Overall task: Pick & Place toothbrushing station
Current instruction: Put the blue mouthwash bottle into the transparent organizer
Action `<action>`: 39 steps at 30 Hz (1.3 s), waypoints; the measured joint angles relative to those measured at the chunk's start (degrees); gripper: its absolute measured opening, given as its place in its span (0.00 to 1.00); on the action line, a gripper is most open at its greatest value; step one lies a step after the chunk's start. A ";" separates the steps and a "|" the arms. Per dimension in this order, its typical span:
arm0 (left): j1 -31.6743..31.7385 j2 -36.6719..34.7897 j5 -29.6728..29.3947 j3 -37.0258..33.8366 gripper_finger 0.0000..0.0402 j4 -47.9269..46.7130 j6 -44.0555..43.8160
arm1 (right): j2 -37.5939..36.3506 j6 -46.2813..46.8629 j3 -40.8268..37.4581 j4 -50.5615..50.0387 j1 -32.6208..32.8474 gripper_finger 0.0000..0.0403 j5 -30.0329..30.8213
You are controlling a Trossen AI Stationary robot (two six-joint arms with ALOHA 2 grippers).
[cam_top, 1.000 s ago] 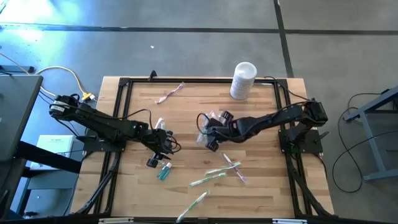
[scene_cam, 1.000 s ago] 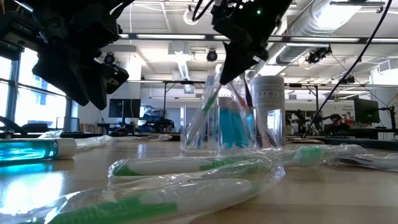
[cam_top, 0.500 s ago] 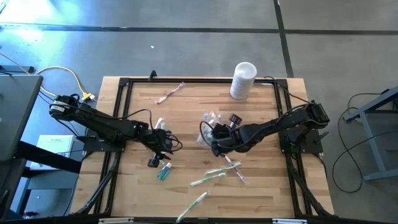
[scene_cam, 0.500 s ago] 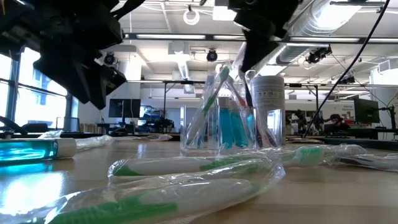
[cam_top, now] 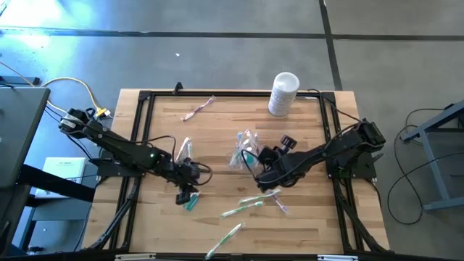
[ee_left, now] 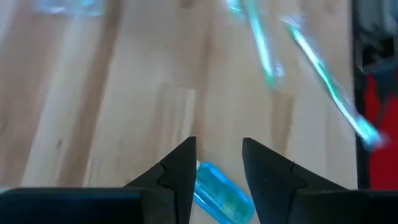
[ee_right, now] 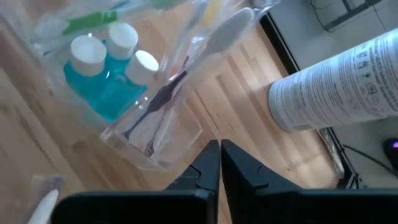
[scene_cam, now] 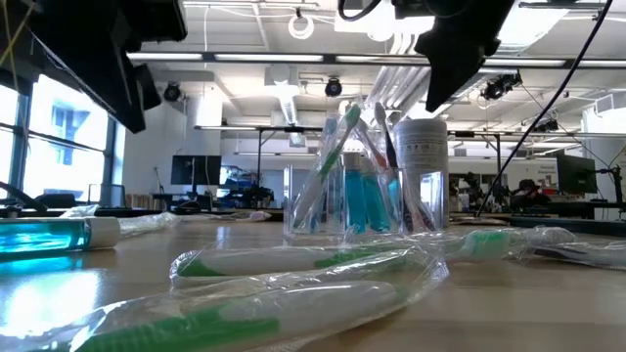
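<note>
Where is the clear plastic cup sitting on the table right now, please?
In the high view the clear plastic cup stands near the table's middle, just left of the right end effector, with the white canister farther back.

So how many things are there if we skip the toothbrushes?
Clear cup: 1
White canister: 1
Teal tubes in the cup: 3
Teal tube on the table: 1
Total: 6

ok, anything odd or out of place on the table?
Nothing spilled or damaged. The clear cup stands upright, holding brushes and teal tubes. Several wrapped toothbrushes lie scattered loose on the table, one pink one off alone near the far edge.
</note>
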 joint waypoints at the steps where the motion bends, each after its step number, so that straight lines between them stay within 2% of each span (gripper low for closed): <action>1: -0.10 0.02 -1.26 0.00 0.32 -0.72 -2.75 | 0.00 -0.85 -0.01 0.01 0.03 0.04 -0.11; 6: -0.07 0.02 -3.78 -0.79 0.32 -3.56 -12.87 | 0.00 -4.78 0.00 0.02 -0.07 0.15 -0.19; 11: -0.19 3.21 -4.08 -0.92 0.32 -2.07 -17.12 | 0.00 -9.27 -0.01 0.07 -0.21 0.29 -0.06; 18: -0.43 10.33 1.23 -0.89 0.32 3.17 -21.00 | 0.00 -13.82 0.00 0.31 -1.38 0.40 -0.01; 25: -0.43 13.83 2.06 -0.66 0.32 2.89 -25.80 | 0.00 -13.77 0.00 1.21 -1.50 0.43 -1.01; 33: -0.43 20.09 2.87 -0.42 0.32 3.06 -28.82 | 0.00 -12.08 -0.01 6.04 0.74 0.43 -11.20; 39: -1.63 22.95 4.72 -0.37 0.32 2.07 -29.96 | 0.00 -6.41 -0.01 6.55 3.66 0.43 -13.89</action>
